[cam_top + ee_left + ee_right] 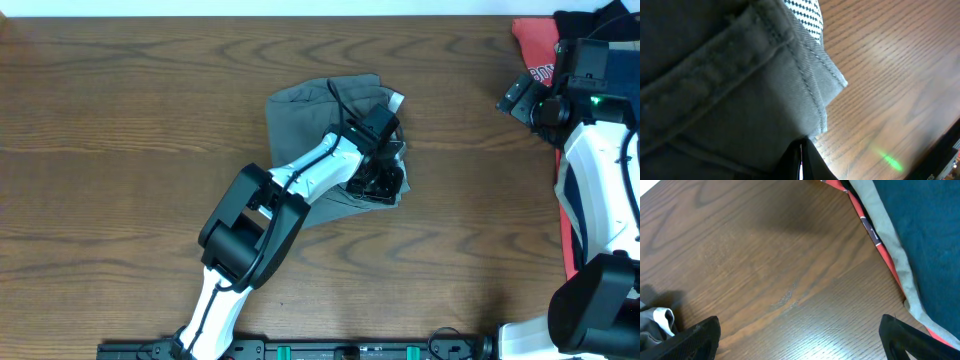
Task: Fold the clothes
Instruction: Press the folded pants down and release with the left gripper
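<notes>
The grey shorts lie crumpled a little right of the table's middle, with a white tag at their right edge. My left gripper rests on their lower right part. Its fingers are shut, their tips against a stitched hem of the shorts. No cloth shows between them. A checked lining peeks out at the top. My right gripper stands wide open over bare wood near the far right, beside the coral-red garment. A corner of the shorts shows at its left.
The coral-red garment lies in a pile at the table's far right edge with a navy one and a pale grey band. The right arm's white links run along the right edge. A green light spot falls on the wood.
</notes>
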### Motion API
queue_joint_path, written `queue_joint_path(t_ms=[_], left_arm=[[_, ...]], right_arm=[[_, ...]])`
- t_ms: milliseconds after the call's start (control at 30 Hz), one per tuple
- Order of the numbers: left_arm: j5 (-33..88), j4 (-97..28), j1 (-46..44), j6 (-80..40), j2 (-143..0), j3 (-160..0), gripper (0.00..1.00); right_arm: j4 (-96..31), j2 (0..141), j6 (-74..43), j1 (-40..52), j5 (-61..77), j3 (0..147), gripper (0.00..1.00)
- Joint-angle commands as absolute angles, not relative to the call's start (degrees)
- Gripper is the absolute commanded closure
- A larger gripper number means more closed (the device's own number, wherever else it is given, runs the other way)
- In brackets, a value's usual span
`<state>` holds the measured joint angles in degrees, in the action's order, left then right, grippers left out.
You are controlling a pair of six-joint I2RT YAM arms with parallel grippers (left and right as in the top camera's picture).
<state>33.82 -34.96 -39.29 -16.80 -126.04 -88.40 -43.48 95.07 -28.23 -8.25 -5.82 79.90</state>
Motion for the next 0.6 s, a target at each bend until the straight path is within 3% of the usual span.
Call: queue_joint_path(t_ms=[0,233,567], left_arm=[[35.6,-35.3,-39.3,-17.3,-124.2,-88.0,0.94],[35.4,-33.5,-38.8,-17.0,-112.6,-88.0,0.94],[6.1,-26.7,-37.3,-17.0,-104.2,-88.0,0.94]], right_arm=[[-43.5,94.3,-27.8,-8.2,-6.0,80.8,0.01],[-43.5,94.3,-27.8,-8.2,-6.0,80.8,0.01],[-43.5,94.3,-27.8,-8.2,-6.0,80.8,0.01]])
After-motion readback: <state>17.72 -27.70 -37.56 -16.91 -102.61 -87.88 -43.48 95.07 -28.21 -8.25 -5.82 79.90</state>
